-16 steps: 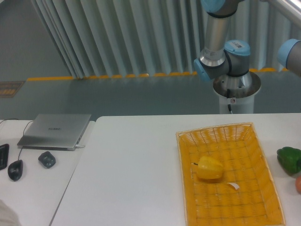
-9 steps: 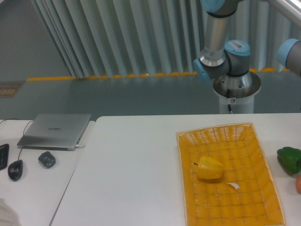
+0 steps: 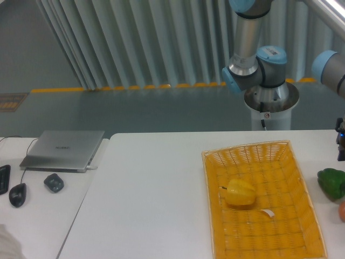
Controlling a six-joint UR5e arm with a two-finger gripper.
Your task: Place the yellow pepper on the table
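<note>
The white tabletop (image 3: 156, 199) fills most of what I can see, with the arm (image 3: 253, 59) standing on its pedestal behind the far edge and reaching off toward the right. Next in size is the orange basket (image 3: 302, 216), sitting on the right part of the tabletop, and the pepper (image 3: 240, 192) lies inside it, a little left of the middle, on its side with the dark stem pointing left. A small white scrap (image 3: 268, 212) lies just beside it on the basket floor. At the right edge a dark bit of the hand (image 3: 340, 144) pokes into view above a green pepper (image 3: 332, 182); so little of it shows that I cannot tell whether its fingers are spread or closed. It is well apart from the pepper, so the pick has not begun, I reckon. The trouble I would watch for: the pepper is glossy and lumpy, so a pinch off centre could squirt it loose, and the basket's raised weave could catch a finger and drag the whole basket along. Coming in from the right, the hand might also knock the green pepper.
</note>
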